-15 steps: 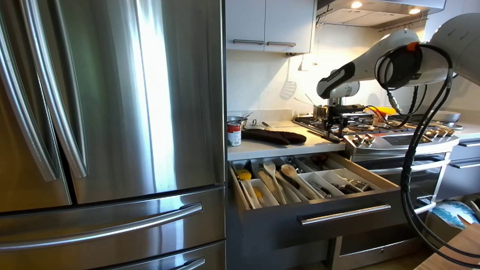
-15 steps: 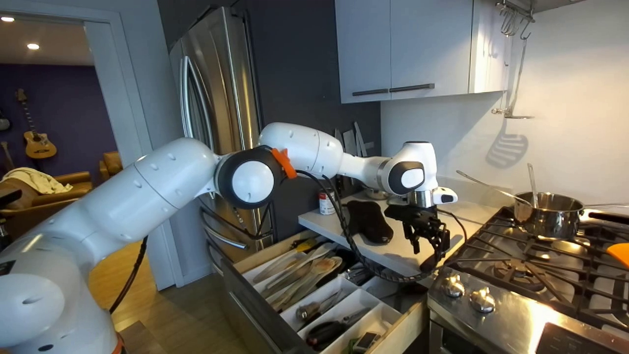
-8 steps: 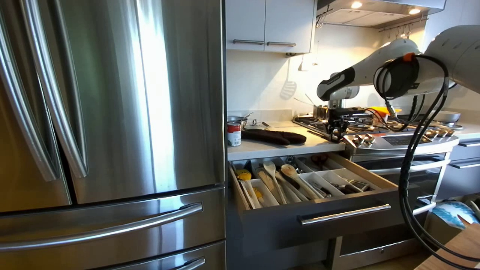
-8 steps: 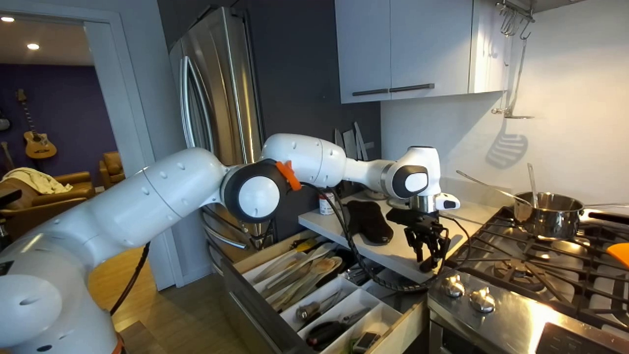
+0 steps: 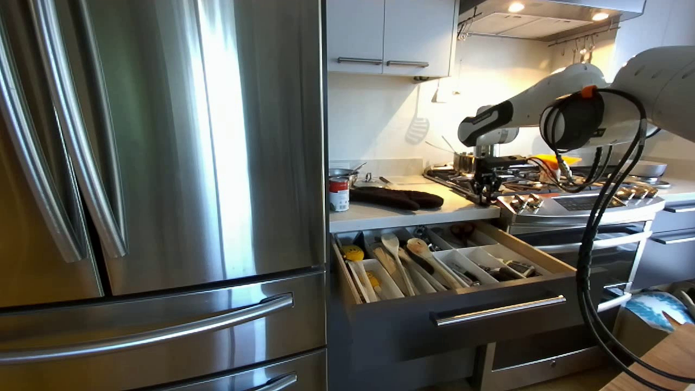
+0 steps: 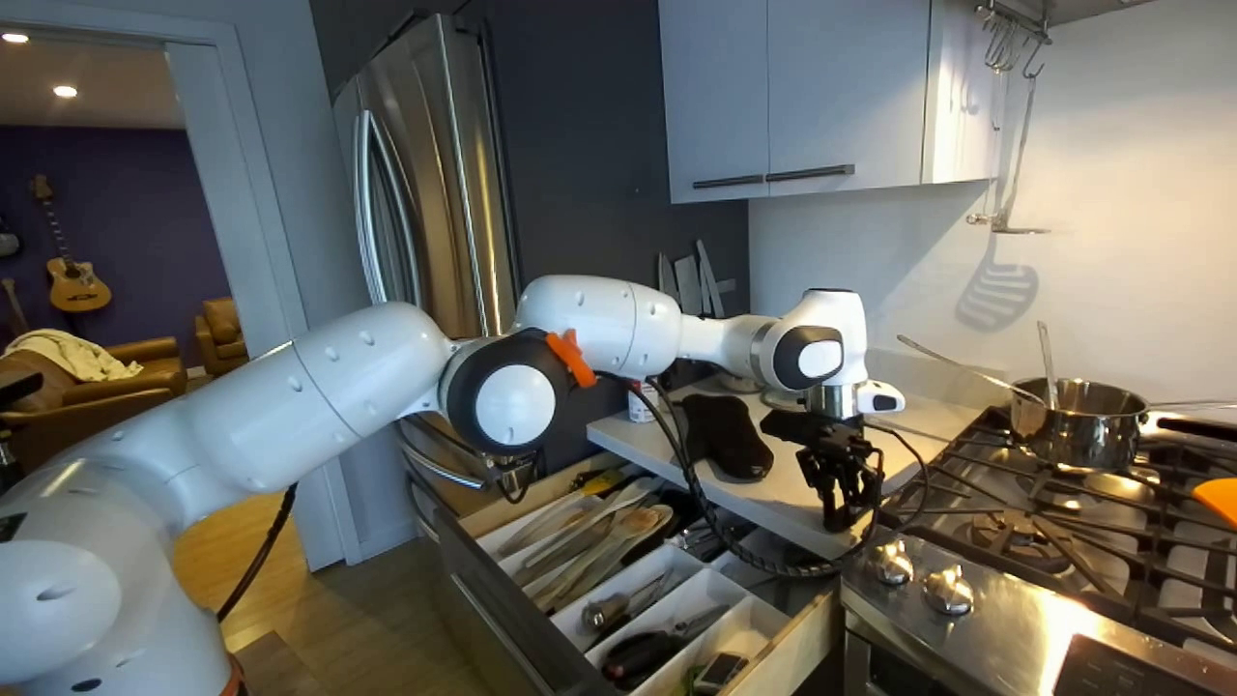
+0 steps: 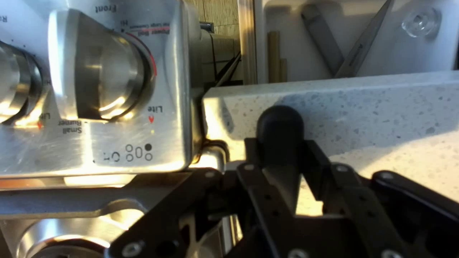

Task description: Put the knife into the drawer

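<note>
The knife's black handle [image 7: 280, 130] is pinched between the two fingers of my gripper [image 7: 281, 148], which points down at the counter corner beside the stove. Part of its blade [image 7: 285, 179] shows between the jaws; the rest is hidden by the gripper. I cannot tell whether the knife rests on the counter. In both exterior views the gripper [image 6: 843, 517] is low over the counter's front edge. Below and in front of it the drawer [image 5: 402, 331] stands pulled out, its light divider tray [image 6: 691, 580] holding wooden spoons and other utensils.
Close to the gripper's side is the stove [image 6: 966, 541] with metal knobs [image 7: 107, 68] and a steel pot [image 6: 1087, 425]. A dark mitt [image 6: 725, 435] and a can [image 5: 339, 194] occupy the counter [image 5: 380, 217]. Wall cabinets [image 6: 802, 97] hang above.
My arm has come down toward the counter, and the fingers have closed from apart onto the knife handle. The drawer has not moved.
</note>
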